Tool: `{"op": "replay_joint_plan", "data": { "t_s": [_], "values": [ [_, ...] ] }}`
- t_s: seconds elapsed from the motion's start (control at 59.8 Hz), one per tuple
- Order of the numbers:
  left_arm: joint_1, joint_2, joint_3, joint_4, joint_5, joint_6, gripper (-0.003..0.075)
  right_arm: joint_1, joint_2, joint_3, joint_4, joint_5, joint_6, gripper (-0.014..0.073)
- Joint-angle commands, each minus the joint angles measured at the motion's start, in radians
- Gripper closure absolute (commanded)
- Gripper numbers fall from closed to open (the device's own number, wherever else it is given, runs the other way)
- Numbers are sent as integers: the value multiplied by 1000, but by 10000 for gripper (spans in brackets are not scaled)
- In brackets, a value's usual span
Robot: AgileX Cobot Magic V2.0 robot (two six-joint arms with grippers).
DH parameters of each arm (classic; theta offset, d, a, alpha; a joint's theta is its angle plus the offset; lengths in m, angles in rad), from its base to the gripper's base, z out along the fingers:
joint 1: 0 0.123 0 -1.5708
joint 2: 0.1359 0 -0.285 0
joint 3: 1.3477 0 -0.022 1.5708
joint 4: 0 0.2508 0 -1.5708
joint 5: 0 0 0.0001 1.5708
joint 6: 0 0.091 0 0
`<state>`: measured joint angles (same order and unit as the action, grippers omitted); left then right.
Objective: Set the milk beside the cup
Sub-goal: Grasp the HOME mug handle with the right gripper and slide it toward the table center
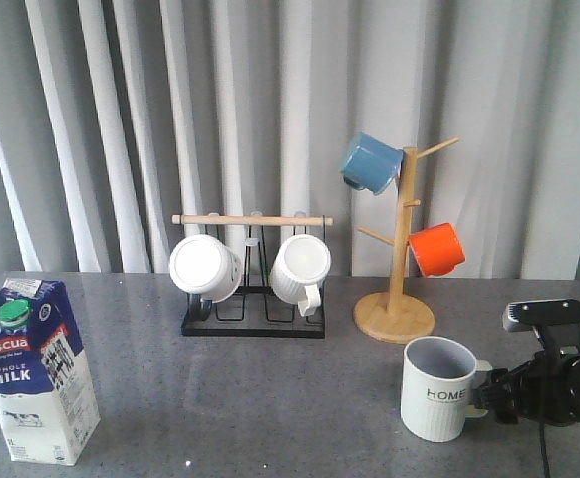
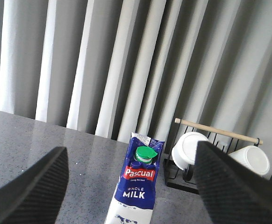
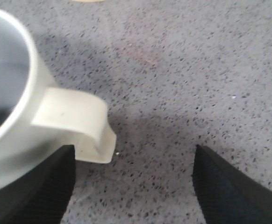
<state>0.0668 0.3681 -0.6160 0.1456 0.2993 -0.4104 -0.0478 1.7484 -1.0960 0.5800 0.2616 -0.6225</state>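
Milk upright at near left of table, cup upright near right — well apart.
Right gripper spread wide just beside cup handle, empty; left gripper wide open, facing milk — not touching.

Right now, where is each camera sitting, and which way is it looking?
Front view: sits behind the grey speckled table, facing the curtain; the right tool shows beside the pale ribbed HOME mug.
Left wrist view: on the left arm, facing the tall blue-and-white milk carton; the left tool frames it, open.
Right wrist view: on the right arm, looking down at the mug handle; open tool.
Front and left wrist views share the carton.
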Motion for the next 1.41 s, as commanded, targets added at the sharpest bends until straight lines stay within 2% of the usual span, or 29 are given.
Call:
{"op": "replay_joint_plan", "data": {
  "t_s": [0.0,0.151,0.268,0.368,0.452,0.502,0.619,0.77,0.97,1.138,1.288,1.389],
  "values": [
    [1,16,-31,-3,-68,0,179,-4,-30,-32,50,-77,-30,90],
    [1,16,-31,-3,-68,0,179,30,1,-36,168,-88,-177,131],
    [1,16,-31,-3,-68,0,179,64,20,-47,284,-111,-297,216],
    [1,16,-31,-3,-68,0,179,74,20,-47,335,-116,-385,377],
    [1,16,-31,-3,-68,0,179,74,9,-47,349,-117,-414,553],
    [1,16,-31,-3,-68,0,179,74,-10,-47,361,-114,-419,609],
    [1,16,-31,-3,-68,0,179,74,-98,-61,386,-49,-419,603],
    [1,16,-31,-3,-68,0,179,98,-226,-102,416,181,-409,599],
    [1,16,-31,-3,-62,0,179,229,-246,-99,388,203,-263,598],
    [1,16,-31,-3,-50,0,179,326,-172,-99,250,129,-151,597],
    [1,16,-31,-3,-50,0,179,335,-107,-99,96,97,19,596],
    [1,16,-31,-3,-50,0,179,335,-75,-99,11,115,75,594]
  ]
}}
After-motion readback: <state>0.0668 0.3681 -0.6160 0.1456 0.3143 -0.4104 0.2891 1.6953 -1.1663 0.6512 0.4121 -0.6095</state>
